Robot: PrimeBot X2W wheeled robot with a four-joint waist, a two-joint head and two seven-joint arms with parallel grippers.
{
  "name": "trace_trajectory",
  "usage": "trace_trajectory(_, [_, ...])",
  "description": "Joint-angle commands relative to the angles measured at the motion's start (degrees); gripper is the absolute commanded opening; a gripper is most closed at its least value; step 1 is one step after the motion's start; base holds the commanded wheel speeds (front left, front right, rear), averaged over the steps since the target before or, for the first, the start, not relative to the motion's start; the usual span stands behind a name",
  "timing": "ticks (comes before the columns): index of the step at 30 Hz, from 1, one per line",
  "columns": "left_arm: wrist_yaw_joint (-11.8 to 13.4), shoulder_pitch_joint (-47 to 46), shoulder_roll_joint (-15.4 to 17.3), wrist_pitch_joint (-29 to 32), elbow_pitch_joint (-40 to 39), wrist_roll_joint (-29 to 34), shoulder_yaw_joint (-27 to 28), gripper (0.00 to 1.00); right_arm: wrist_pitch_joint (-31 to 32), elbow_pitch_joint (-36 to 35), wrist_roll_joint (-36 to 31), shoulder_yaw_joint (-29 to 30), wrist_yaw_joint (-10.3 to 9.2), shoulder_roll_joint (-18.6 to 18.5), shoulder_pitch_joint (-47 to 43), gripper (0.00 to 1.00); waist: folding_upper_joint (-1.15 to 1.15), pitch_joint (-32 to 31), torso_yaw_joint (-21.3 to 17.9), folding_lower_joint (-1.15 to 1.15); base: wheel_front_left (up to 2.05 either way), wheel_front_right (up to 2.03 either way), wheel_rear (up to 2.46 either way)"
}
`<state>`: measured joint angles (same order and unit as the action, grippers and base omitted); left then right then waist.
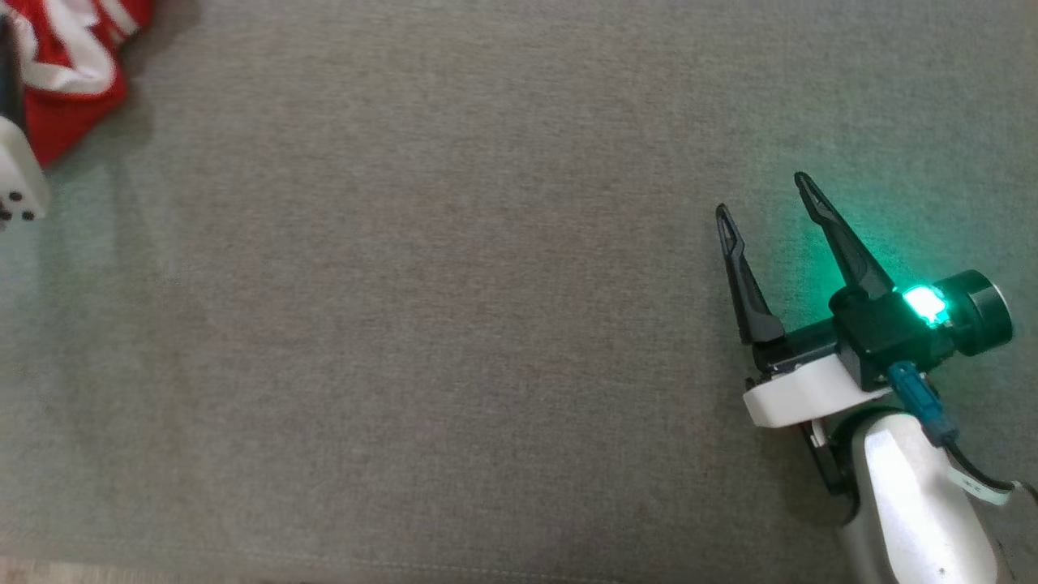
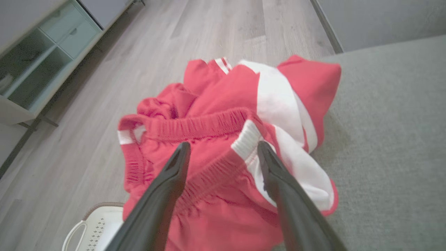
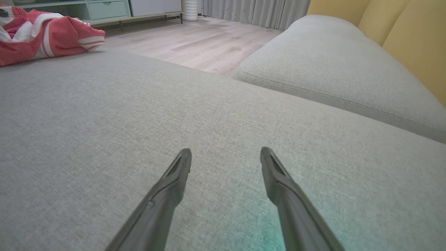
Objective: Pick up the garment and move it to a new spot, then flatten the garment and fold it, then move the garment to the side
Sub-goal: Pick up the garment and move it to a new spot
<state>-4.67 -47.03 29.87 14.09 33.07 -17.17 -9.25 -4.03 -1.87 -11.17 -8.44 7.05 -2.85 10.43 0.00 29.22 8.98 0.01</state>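
Grey cushion (image 1: 405, 324); crumpled red-white garment (image 2: 226, 94) at edge; left hand (image 2: 223, 145), right hand (image 1: 761, 193) spread.

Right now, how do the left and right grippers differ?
Left gripper hovers over the crumpled red-and-white garment; right gripper over bare grey cushion. Left gripper is at the cushion's edge by the wood floor; right gripper is far from the garment. Both open, holding nothing.
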Motion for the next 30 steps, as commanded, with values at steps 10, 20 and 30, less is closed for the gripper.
trace_trajectory(10, [-1.6,-5.7,4.4,-0.5,8.6,1.3,-1.8,0.06,0.3,-2.8,-0.9,-0.7,0.44,0.0,0.0,1.0,0.0,2.1,-1.8,-0.01,0.0,0.0,0.0])
trace_trajectory(20, [-2.7,-7.3,7.1,-3.7,11.4,0.0,-5.7,0.0,-1.6,1.0,2.2,-1.5,0.44,0.0,0.5,1.0,0.0,-4.9,-2.0,-0.01,0.0,0.0,0.0])
trace_trajectory(30, [-2.8,-10.8,10.6,-2.1,2.4,-4.2,-14.2,0.0,-4.4,6.4,6.5,-0.8,0.44,0.0,-2.0,1.0,0.0,-16.6,-3.9,-0.01,0.0,0.0,0.0])
